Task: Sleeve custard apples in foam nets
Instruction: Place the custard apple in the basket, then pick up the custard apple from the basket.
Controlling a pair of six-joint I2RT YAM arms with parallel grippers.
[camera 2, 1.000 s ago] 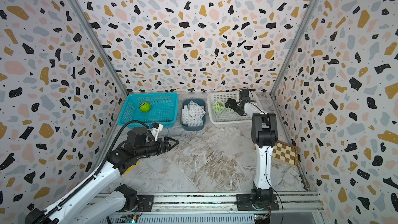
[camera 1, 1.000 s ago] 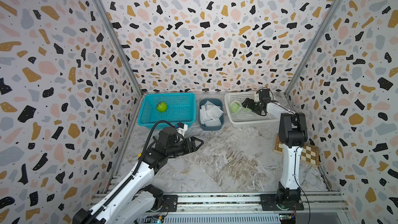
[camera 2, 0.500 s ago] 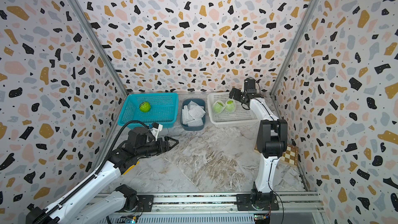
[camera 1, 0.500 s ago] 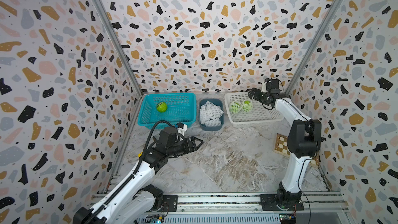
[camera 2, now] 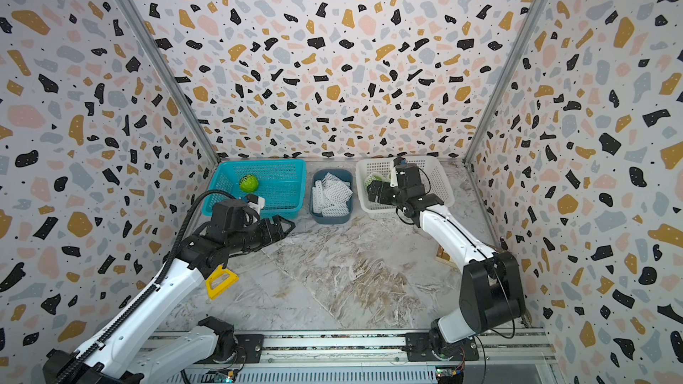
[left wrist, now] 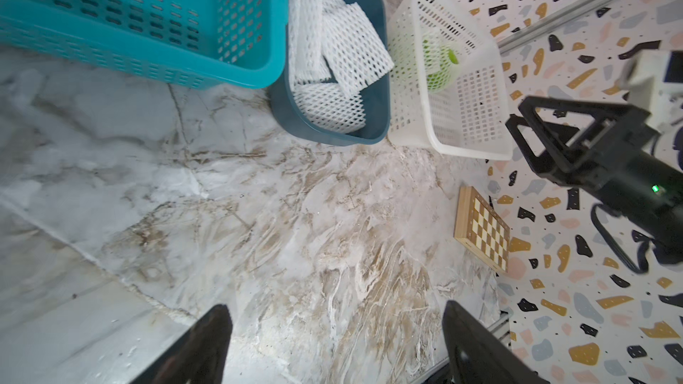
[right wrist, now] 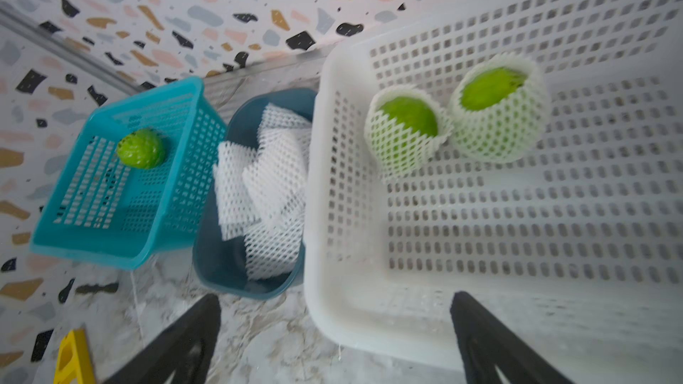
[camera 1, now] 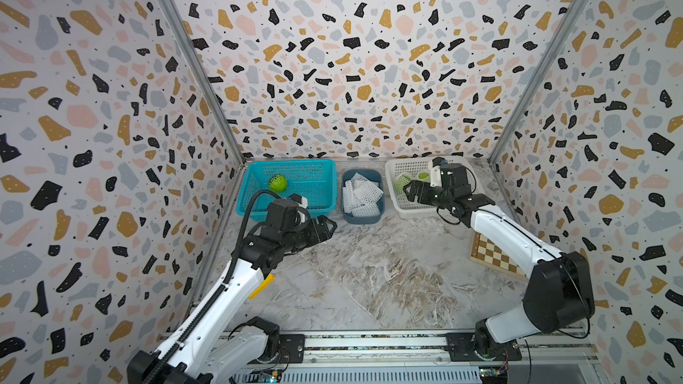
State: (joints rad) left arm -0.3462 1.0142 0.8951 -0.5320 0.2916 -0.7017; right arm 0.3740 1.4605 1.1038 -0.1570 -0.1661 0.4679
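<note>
Inside the white lattice basket (right wrist: 325, 271), two netted custard apples (right wrist: 406, 134) are seen side by side and touching, each wrapped in white mesh with its green top left uncovered. A bare custard apple (right wrist: 140, 147) is seen alone in the teal basket (right wrist: 111, 249), and loose foam nets (right wrist: 266, 186) are piled in the dark blue bin (right wrist: 218, 267) set between the two baskets. The right gripper (right wrist: 334, 299) is held above the near rim of the white basket, its jaws spread wide and nothing gripped (the netted fruit lies beyond its fingertips, untouched). The left gripper (left wrist: 334, 312) is poised over the marble tabletop (left wrist: 258, 216) in front of the teal basket, jaws likewise wide apart, with nothing held or touched. A chessboard (left wrist: 482, 230) is found on the table by the right-hand wall.
</note>
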